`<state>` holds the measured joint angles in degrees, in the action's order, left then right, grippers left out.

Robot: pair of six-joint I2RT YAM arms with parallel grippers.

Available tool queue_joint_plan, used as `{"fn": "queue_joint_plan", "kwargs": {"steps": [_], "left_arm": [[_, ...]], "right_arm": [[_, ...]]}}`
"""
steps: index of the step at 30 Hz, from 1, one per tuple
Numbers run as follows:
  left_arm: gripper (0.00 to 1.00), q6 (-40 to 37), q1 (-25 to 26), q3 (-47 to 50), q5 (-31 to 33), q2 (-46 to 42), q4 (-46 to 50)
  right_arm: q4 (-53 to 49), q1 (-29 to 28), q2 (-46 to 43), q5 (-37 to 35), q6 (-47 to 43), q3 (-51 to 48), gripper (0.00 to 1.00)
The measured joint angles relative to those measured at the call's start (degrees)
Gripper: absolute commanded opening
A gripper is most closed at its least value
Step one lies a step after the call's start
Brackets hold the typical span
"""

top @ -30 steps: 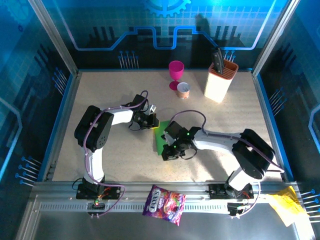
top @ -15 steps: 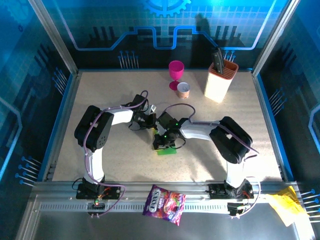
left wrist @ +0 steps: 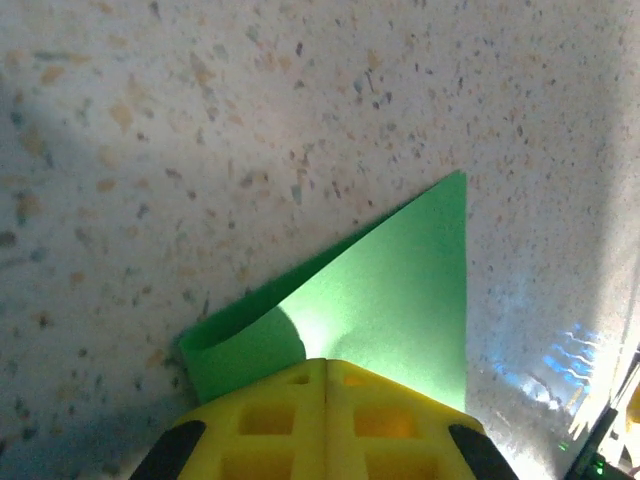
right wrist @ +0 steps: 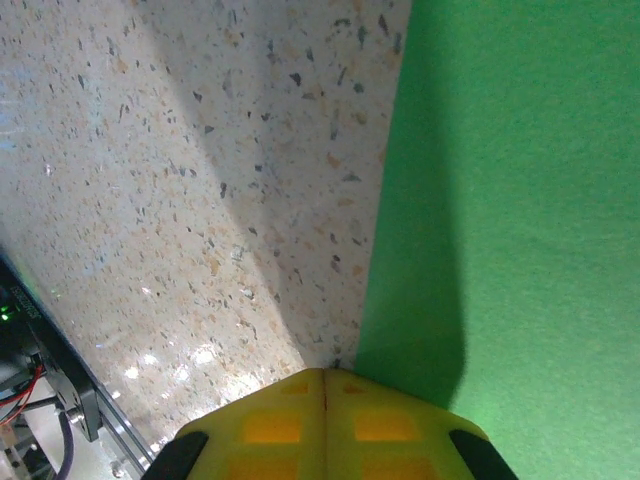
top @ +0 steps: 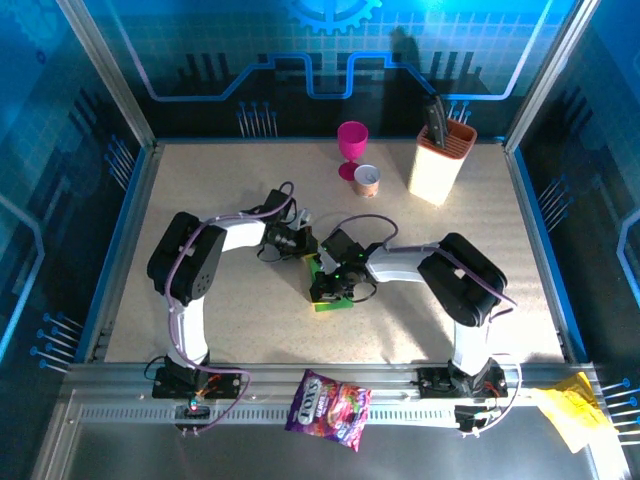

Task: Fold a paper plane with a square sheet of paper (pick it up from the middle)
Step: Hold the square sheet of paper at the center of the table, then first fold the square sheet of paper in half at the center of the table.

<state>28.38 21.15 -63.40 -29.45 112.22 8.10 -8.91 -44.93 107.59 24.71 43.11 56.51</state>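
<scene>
sheets: one green sheet [left wrist: 400, 300], folded | left gripper [left wrist: 326, 363] closed, seemingly pinching it | right gripper [right wrist: 325, 373] closed at its edge

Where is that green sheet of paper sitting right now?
In the overhead view the green sheet of paper lies partly folded near the middle of the speckled table, below the pink goblet in that picture.
</scene>
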Motion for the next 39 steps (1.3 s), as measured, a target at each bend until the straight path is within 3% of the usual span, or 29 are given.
{"fn": "queue_joint_plan", "kwargs": {"steps": [7, 13, 27, 39], "left_arm": [[0.01, 7.5, 0.0, 7.0, -1.8, -7.1, -5.7], [0.00, 10.5, 0.8, 10.6, -2.4, -7.9, -8.5], [0.00, 10.6, 1.2, 11.1, -1.9, -5.3, -11.1], [0.00, 10.2, 2.6, 7.3, -1.6, -2.6, -5.9]], "right_arm": [[0.9, 0.1, -0.1, 0.1, 0.6, -0.5, 0.00], [0.9, 0.1, -0.1, 0.3, 1.0, -0.6, 0.00], [0.9, 0.3, -0.1, 0.7, 2.5, -0.6, 0.00], [0.9, 0.3, 0.0, 0.7, 1.7, -0.6, 0.00]]}}
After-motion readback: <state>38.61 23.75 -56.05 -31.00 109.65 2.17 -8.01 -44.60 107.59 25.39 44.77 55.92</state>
